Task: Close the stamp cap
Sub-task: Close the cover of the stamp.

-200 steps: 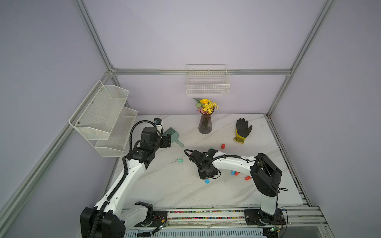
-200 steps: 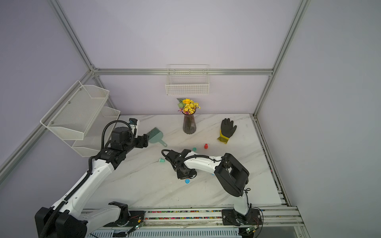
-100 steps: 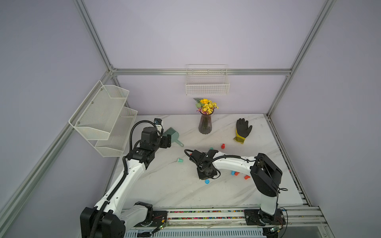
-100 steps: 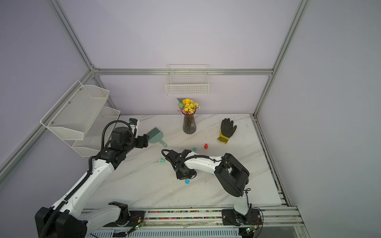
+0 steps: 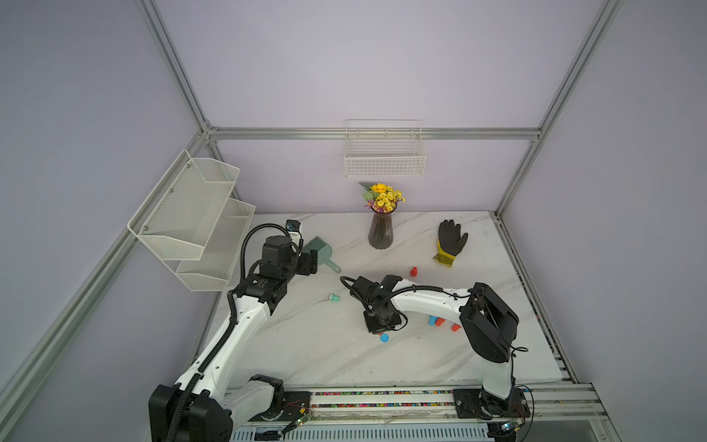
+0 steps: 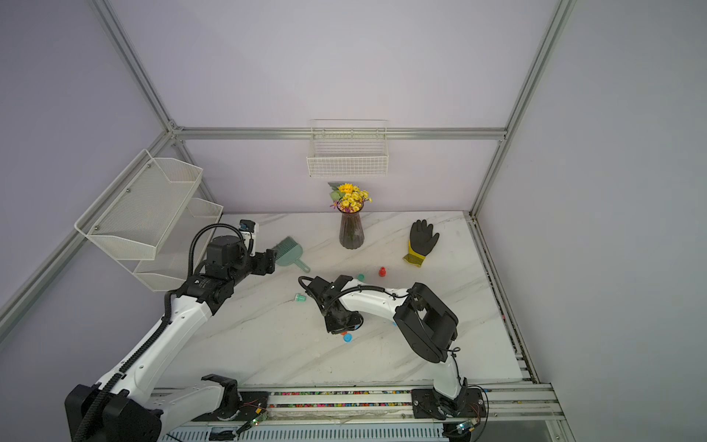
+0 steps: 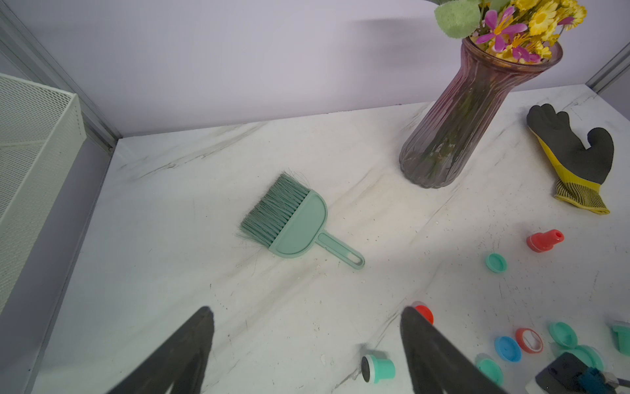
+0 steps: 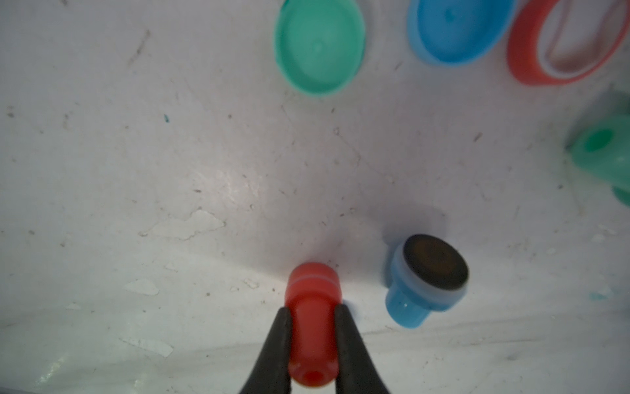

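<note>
In the right wrist view my right gripper (image 8: 312, 312) is shut on the narrow handle of a red stamp (image 8: 312, 290). The stamp's wide end, ringed by a pale seam, points down at the marble table (image 8: 170, 170). A blue stamp (image 8: 426, 276) lies beside it with its dark pad showing. Loose caps lie further off: green (image 8: 318, 44), blue (image 8: 456, 27) and a red ring (image 8: 562, 41). In both top views the right gripper (image 5: 382, 325) hangs low at mid-table. My left gripper (image 7: 306, 314) is open and empty, raised near the brush, with a green stamp (image 7: 378, 368) lying below it.
A green hand brush (image 5: 319, 248), a vase of flowers (image 5: 380, 229) and a black and yellow glove (image 5: 449, 243) lie toward the back. A red stamp (image 5: 413, 271) stands upright. Several stamps (image 5: 440, 321) sit under the right forearm. Wire shelves (image 5: 191, 222) hang at the left.
</note>
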Action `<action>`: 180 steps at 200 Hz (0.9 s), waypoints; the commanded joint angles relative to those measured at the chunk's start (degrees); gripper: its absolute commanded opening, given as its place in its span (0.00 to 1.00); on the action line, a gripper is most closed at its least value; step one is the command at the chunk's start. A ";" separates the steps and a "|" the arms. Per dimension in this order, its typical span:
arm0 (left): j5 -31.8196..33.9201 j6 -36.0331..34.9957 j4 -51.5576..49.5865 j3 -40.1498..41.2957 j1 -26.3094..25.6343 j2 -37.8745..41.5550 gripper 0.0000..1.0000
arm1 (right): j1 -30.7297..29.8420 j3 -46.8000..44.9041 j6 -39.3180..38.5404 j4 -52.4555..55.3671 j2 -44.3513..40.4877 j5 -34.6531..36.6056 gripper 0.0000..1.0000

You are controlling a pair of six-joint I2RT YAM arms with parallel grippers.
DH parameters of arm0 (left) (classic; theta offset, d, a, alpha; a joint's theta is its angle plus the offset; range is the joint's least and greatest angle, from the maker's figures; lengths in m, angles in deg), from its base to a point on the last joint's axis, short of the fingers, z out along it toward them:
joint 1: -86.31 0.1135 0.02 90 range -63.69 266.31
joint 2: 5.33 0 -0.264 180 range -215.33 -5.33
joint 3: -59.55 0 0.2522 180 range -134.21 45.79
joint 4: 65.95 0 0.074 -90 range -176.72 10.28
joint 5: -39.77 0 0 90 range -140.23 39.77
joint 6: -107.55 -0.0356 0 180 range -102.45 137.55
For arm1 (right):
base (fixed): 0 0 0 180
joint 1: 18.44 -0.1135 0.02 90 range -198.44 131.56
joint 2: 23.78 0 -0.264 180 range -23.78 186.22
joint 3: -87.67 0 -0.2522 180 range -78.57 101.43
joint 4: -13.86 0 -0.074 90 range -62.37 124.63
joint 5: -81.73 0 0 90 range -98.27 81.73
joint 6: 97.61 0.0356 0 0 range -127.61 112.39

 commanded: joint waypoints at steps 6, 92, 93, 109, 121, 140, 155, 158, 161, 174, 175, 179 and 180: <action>0.96 0.13 0.58 -0.92 0.27 0.17 0.85 | -0.80 -7.60 -1.17 -2.70 13.85 -6.76 0.00; 0.87 0.13 0.33 -1.27 0.28 -0.36 0.85 | -0.74 -4.38 -1.76 -1.65 15.51 -4.40 0.00; 0.83 0.12 0.30 -1.27 0.28 -0.36 0.85 | -0.76 -4.21 -1.73 -1.59 15.28 -4.38 0.00; 0.78 0.12 0.19 -1.28 0.28 -0.27 0.85 | -0.35 -0.52 -1.53 -0.07 11.33 -4.15 0.00; 1.02 0.06 0.18 -1.25 0.27 -0.05 0.85 | -0.08 2.20 -1.35 1.31 8.65 -3.78 0.00; 1.56 -0.04 0.27 -1.10 0.29 0.33 0.85 | 0.24 6.64 -1.39 4.26 5.06 -1.54 0.01; 1.66 -0.16 0.36 -1.01 0.28 0.41 0.85 | 0.91 9.81 -2.01 6.99 2.61 0.51 0.01; 1.66 -0.16 0.36 -1.01 0.28 0.44 0.85 | 1.10 10.21 -2.11 7.35 1.99 0.77 0.01; 1.66 -0.16 0.36 -0.99 0.28 0.48 0.85 | 1.27 10.63 -2.25 7.50 1.35 0.97 0.01; 1.66 -0.16 0.44 -1.01 0.28 0.44 0.85 | 2.42 11.49 -2.94 7.62 -1.48 1.04 0.01; 1.66 -0.16 0.45 -1.01 0.28 0.44 0.85 | 2.53 11.60 -2.98 7.66 -1.70 1.06 0.01; 1.66 -0.16 0.45 -1.01 0.27 0.44 0.85 | 2.85 11.91 -3.12 7.84 -2.51 0.99 0.01; 1.66 -0.16 0.45 -1.01 0.27 0.44 0.85 | 3.05 11.98 -3.16 7.86 -2.69 0.99 0.01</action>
